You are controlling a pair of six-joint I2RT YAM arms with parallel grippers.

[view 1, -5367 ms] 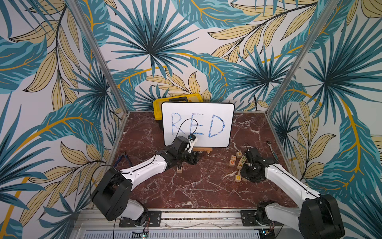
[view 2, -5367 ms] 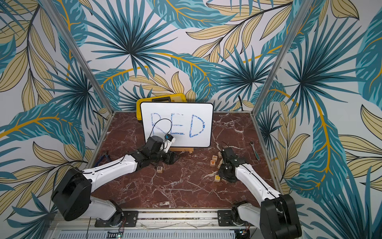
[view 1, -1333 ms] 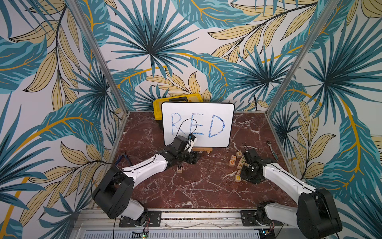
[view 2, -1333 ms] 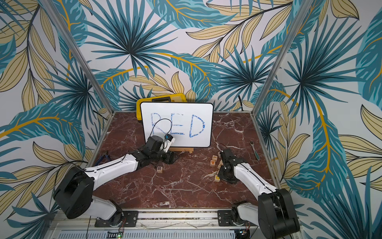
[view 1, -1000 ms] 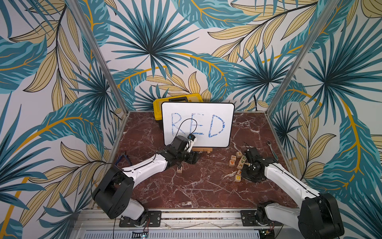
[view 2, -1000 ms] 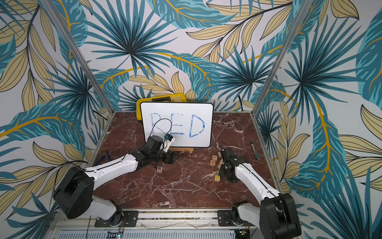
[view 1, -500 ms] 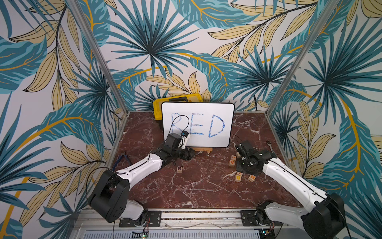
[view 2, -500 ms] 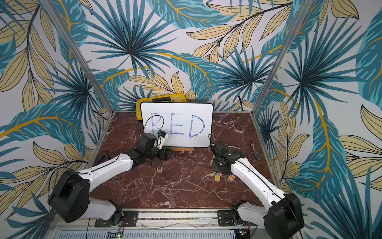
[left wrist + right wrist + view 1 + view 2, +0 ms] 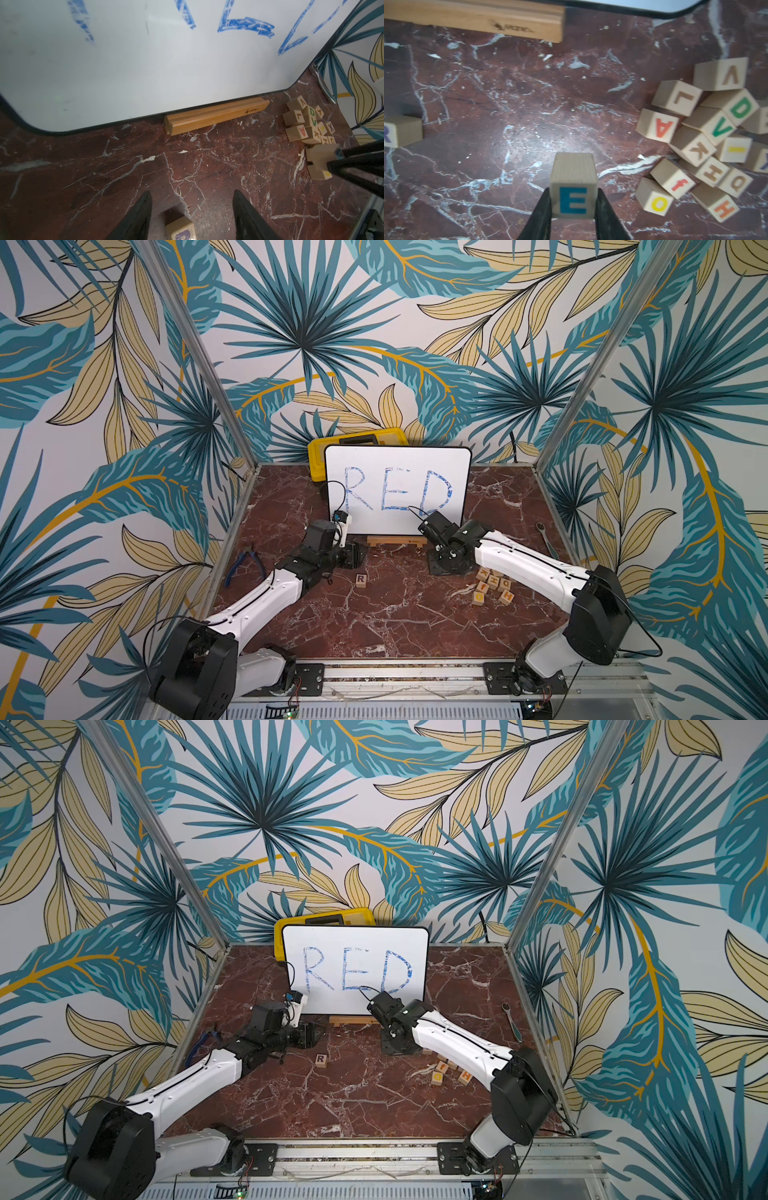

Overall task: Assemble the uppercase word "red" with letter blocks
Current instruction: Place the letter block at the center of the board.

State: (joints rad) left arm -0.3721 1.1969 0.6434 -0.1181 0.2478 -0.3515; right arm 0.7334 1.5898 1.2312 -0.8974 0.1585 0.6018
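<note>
Rt gripper [image 9: 574, 191] tight on E block [image 9: 573, 200]; lt gripper [image 9: 191, 193] spread, empty, near R block [image 9: 182, 229].

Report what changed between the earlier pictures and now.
The right gripper left the pile of blocks and swung toward the middle, in front of the whiteboard. It is now shut on the E block, which it carries. The left gripper, open, moved left, staying near the R block. The R block and whiteboard stayed put.
</note>
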